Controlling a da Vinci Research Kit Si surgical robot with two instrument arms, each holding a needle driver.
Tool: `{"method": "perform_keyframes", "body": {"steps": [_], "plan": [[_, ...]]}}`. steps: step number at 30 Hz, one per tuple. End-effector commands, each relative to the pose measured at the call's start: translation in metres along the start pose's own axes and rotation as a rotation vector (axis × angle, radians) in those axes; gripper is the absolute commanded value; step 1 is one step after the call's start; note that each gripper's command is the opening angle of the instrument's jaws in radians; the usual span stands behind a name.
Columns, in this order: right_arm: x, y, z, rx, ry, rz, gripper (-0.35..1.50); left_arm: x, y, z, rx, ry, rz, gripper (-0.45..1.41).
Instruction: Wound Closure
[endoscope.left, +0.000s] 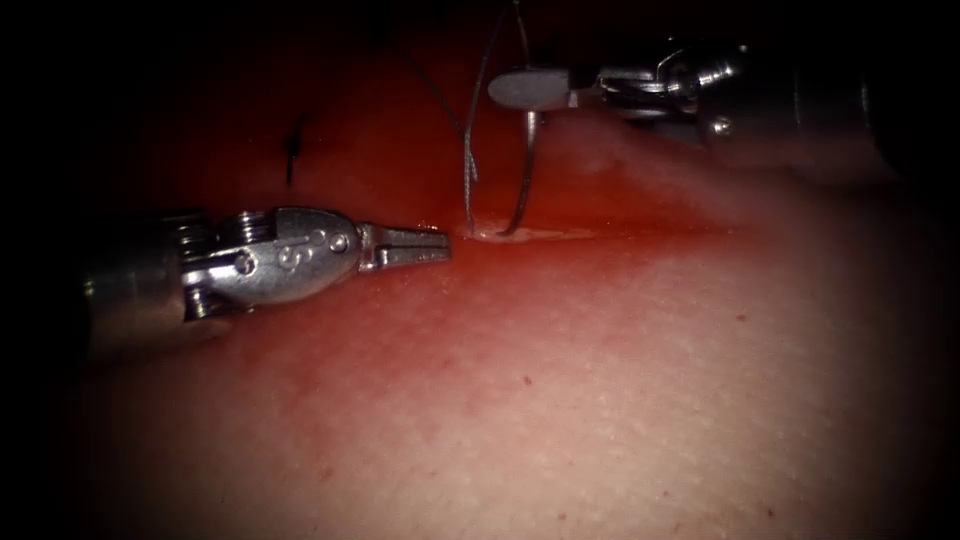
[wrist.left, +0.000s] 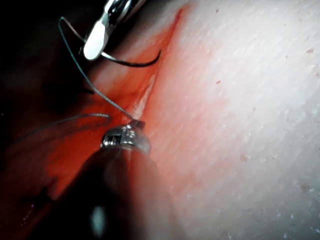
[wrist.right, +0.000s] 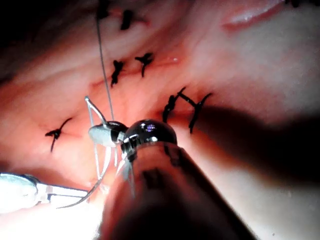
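The right tool (endoscope.left: 530, 90) hangs above the cut (endoscope.left: 560, 234), jaws closed on the needle (endoscope.left: 524, 180) near its upper end; the needle's lower end hangs free over the cut. Thread (endoscope.left: 468, 160) rises just left of the needle. The left tool (endoscope.left: 425, 246), jaws closed and holding nothing, lies left of the cut, its tip near the needle's lower end.

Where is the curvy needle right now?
In the endoscope view the needle hangs from the right tool, gripped near its upper end, its lower end free over the cut in the tissue, just right of the left tool.
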Motion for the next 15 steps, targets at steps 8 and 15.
{"method": "perform_keyframes", "body": {"steps": [8, 15], "plan": [[-0.0001, -0.0004, 0.0012, 0.036, 0.010, -0.158, -0.35, -0.0015, -0.0020, 0.0030, -0.053, -0.096, -0.012, -0.45], [-0.0001, -0.0010, 0.0013, 0.064, 0.032, -0.337, -0.35, -0.0019, -0.0028, 0.0048, -0.096, -0.167, -0.002, -0.45]]}}
